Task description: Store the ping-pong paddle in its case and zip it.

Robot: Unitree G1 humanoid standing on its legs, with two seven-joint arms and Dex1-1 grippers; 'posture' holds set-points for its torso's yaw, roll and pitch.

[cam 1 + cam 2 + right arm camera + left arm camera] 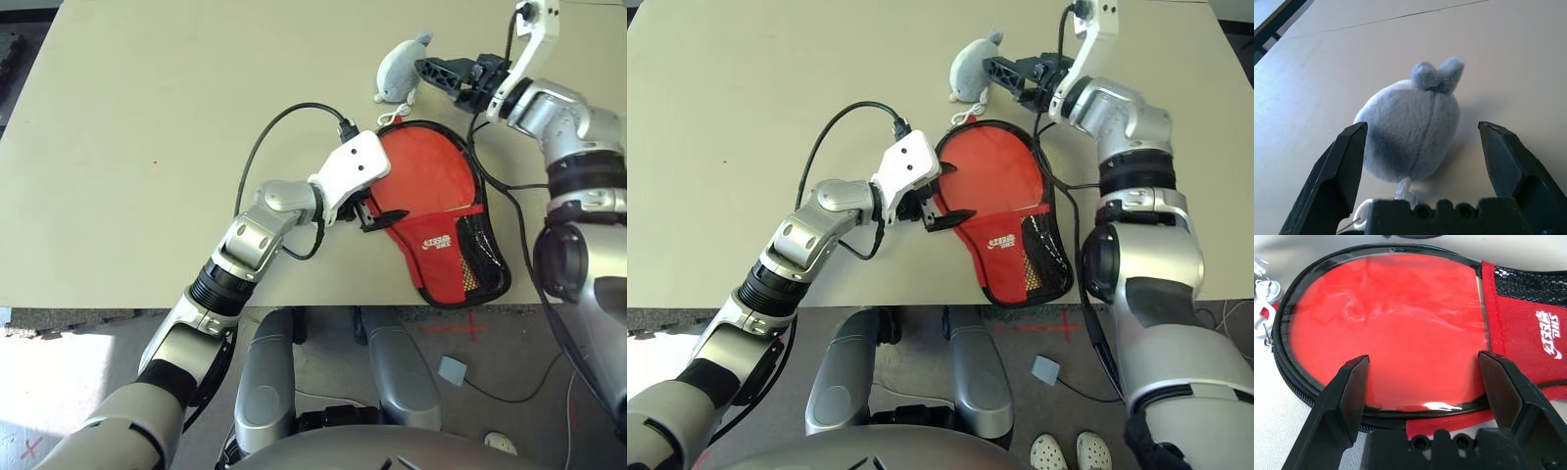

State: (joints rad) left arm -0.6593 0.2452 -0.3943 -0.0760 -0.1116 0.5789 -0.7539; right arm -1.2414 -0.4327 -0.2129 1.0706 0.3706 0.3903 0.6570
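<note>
The red paddle-shaped case (443,274) is laid flat on the pale bench (196,98), its pocket end set near the edge closest to the robot and its rounded end pointed away. The ping-pong paddle (1400,323) is held inside, its round red face seen through the clear window; its handle is hidden. The case is edged with black, and a white logo (436,243) is printed on the red pocket beside a black mesh panel (480,259). Whether the zipper is fully closed cannot be told.

The left pincer (1424,356) is held over the side of the case, with its two black fingers spread apart and nothing clamped.

The right pincer (1422,125) is also spread apart, and is held close by the grey-white plush charm (1410,132); whether the charm is touched cannot be told. The charm is joined to the rounded end by a white cord (970,113).
</note>
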